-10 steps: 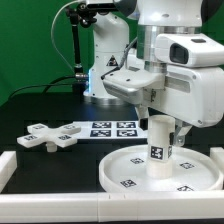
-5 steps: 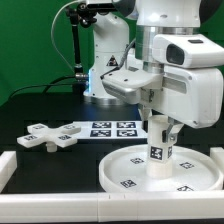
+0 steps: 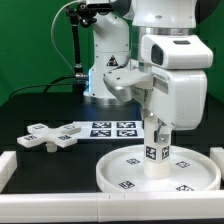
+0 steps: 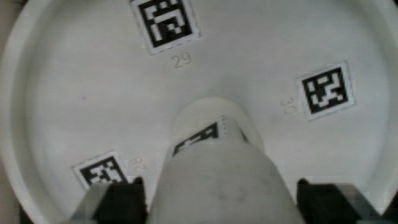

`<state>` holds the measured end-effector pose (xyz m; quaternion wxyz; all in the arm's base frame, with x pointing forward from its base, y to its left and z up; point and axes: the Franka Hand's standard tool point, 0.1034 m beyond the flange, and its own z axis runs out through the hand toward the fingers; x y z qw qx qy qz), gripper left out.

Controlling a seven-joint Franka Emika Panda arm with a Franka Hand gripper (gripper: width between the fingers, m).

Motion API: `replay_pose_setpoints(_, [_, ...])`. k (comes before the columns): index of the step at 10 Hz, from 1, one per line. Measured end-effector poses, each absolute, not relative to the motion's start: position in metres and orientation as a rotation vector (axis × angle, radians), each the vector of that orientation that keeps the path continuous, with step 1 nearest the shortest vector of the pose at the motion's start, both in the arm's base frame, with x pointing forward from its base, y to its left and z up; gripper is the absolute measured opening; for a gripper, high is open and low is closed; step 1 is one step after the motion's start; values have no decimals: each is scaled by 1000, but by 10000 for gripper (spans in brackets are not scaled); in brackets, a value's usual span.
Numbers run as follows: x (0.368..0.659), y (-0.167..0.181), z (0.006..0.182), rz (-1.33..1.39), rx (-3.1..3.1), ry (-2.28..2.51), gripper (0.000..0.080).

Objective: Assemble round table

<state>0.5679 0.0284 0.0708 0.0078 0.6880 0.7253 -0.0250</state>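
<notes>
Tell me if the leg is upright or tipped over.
Upright: the leg stands vertical in the middle of the disc, with the gripper closed around its top.

light: bright, even | exterior: sharp, soft shadows | wrist: leg slightly blurred
</notes>
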Motion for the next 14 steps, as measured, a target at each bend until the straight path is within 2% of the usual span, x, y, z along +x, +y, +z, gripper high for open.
replay_pose_setpoints(6, [565,29,70,-85,2541,1815,409])
replay_pose_setpoints(14, [563,37,69,-69,3091,633,409])
